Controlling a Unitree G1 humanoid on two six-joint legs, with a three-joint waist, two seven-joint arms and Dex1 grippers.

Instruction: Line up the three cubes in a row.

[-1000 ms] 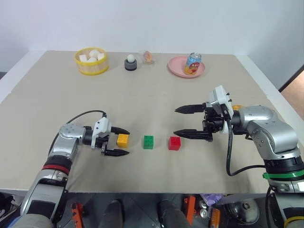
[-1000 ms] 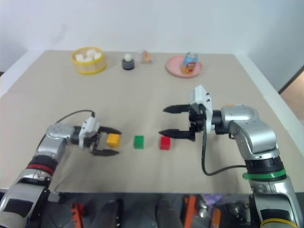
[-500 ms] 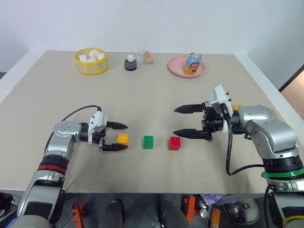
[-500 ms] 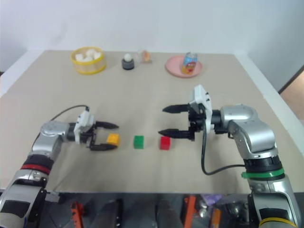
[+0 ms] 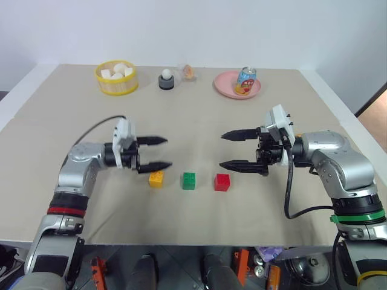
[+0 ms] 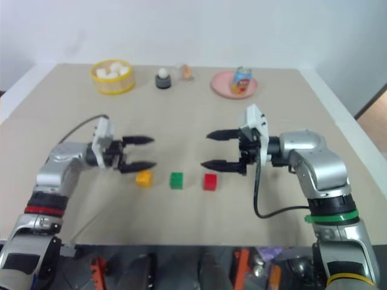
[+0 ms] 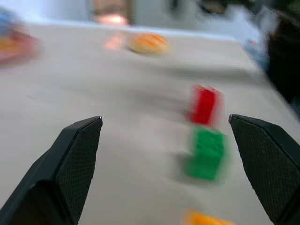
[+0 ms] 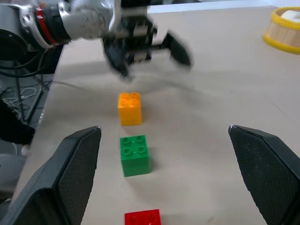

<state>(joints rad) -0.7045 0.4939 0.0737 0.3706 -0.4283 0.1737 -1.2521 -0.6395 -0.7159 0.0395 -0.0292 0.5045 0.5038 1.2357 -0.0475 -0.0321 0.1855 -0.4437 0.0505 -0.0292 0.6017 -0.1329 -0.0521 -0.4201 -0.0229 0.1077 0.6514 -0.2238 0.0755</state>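
Three small studded plastic toy blocks lie in a straight row on the beige tabletop (image 5: 199, 121), near its front edge: the orange-yellow block (image 5: 156, 179) at the robot's left, the green block (image 5: 189, 180) in the middle, the red block (image 5: 222, 182) at the right. The row's long axis runs left to right across the table; each block sits flat with studs up, and narrow gaps separate the neighbours.

The left gripper (image 5: 158, 153) hovers just above and behind the orange-yellow block, pointing right, its two black fingers spread apart and holding nothing. The right gripper (image 5: 230, 149) hangs behind and to the right of the red block, pointing left, jaws likewise released and empty. Neither touches a block.

Along the far edge stand a round yellow basket (image 5: 117, 78) of white pieces, a dark grey holder with a white ball (image 5: 167, 79), a small clear-wrapped item (image 5: 188, 72), and a pink plate (image 5: 230, 87) carrying a colourful drink can (image 5: 245, 80), all well apart from the row.
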